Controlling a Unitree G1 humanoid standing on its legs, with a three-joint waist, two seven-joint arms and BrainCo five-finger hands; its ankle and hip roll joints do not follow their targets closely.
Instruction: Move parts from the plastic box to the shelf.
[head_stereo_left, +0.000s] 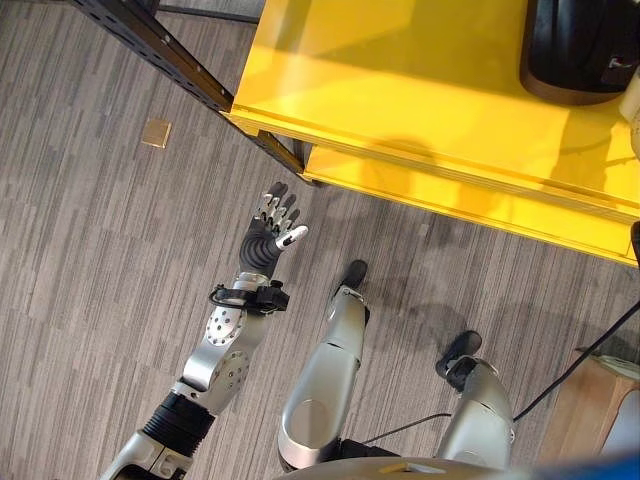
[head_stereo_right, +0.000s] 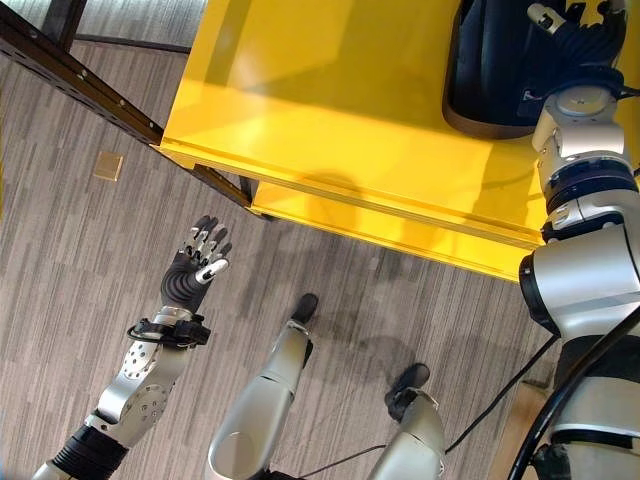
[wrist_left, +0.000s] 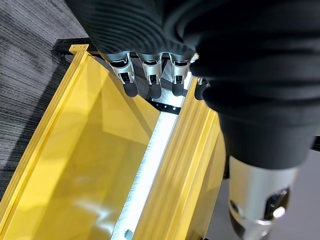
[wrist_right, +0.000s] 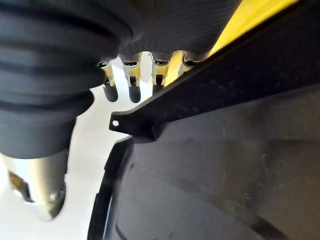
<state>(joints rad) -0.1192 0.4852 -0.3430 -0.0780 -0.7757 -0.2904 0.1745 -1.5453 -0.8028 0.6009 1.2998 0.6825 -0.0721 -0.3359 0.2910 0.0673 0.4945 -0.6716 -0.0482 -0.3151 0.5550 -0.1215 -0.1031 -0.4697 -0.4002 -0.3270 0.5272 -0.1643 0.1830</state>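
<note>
A large black part (head_stereo_right: 495, 70) lies on the top board of the yellow shelf (head_stereo_right: 330, 100), at its far right. My right hand (head_stereo_right: 585, 45) hovers at the part's right edge. In the right wrist view its fingers (wrist_right: 132, 82) hang relaxed with nothing in them, beside the part's dark body (wrist_right: 215, 190). My left hand (head_stereo_left: 272, 225) is stretched out over the carpet, just short of the shelf's front corner. Its fingers (wrist_left: 152, 75) are straight and hold nothing.
A black perforated rail (head_stereo_left: 150, 40) of the shelf frame runs diagonally at the upper left. A lower yellow board (head_stereo_left: 450, 190) juts out under the top one. A small tan square (head_stereo_left: 155, 133) lies on the grey carpet. A wooden box (head_stereo_left: 600, 400) stands at the lower right.
</note>
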